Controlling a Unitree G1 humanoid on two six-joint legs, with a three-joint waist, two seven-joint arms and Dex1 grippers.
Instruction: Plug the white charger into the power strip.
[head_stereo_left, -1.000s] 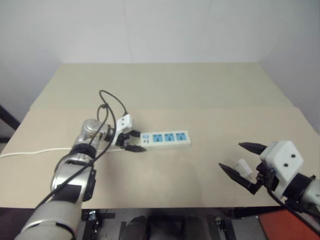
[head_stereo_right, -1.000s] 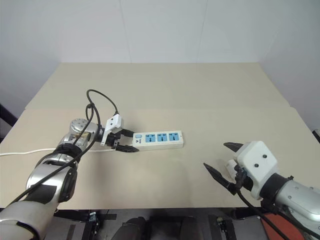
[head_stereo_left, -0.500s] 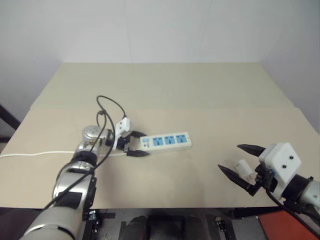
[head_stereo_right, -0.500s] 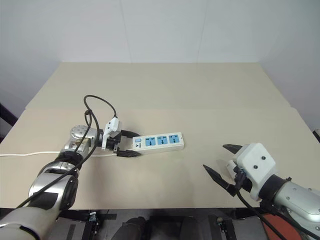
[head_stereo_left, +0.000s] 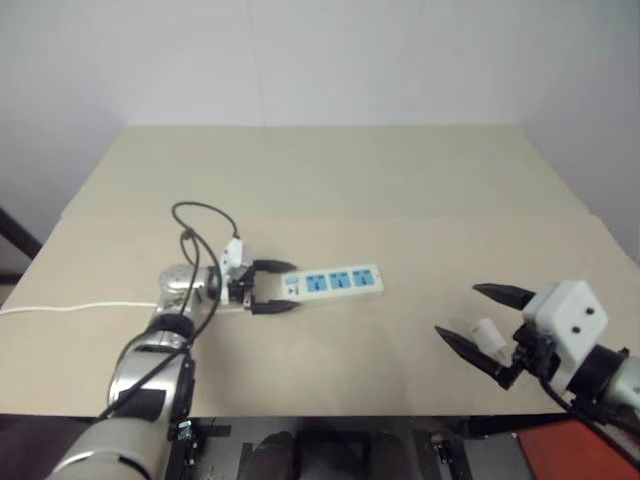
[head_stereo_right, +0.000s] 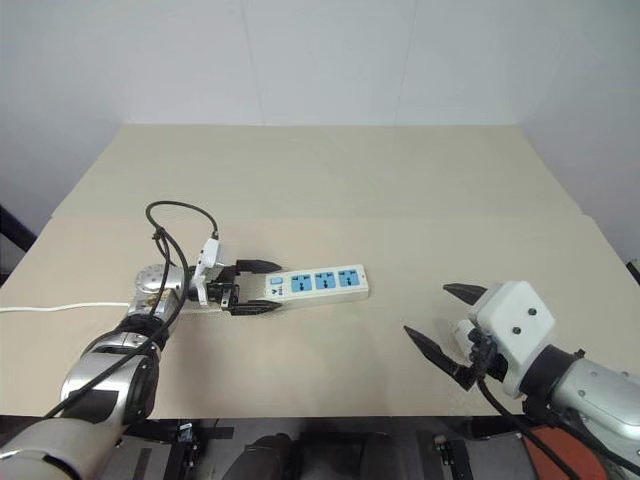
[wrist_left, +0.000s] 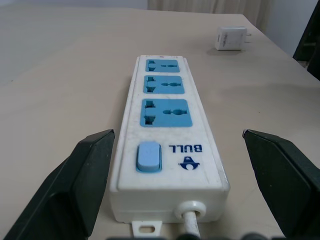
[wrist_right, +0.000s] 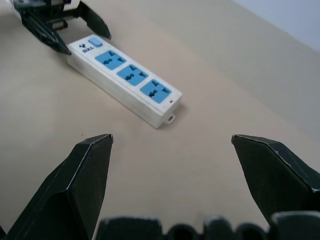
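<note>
Left eye view first: the broad beige surface (head_stereo_left: 400, 190) is seen stretching across the scene, with a seam line running across it behind the strip. On it, left of centre, the power strip (head_stereo_left: 335, 281) is laid flat, three blue sockets facing up, its switch end turned toward the left end effector (head_stereo_left: 272, 286). A white cord (head_stereo_left: 60, 307) is seen running from that end off toward the left edge of the surface.

The left end effector is held level, low over the surface, with its black fingers spread wide on either side of the strip's switch end. In the left wrist view the fingers (wrist_left: 75, 185) are seen standing clear of the strip's sides, nothing gripped between them.

The right end effector (head_stereo_left: 480, 322) is found over the surface's near right corner, well apart from the strip, fingers spread wide and nothing clasped.

The white charger (wrist_left: 229, 38) is picked out in the left wrist view, lying on the surface well beyond the far end of the strip, prongs pointing sideways; in the left eye view it (head_stereo_left: 486, 333) is glimpsed between the right end effector's open fingers, untouched.
</note>
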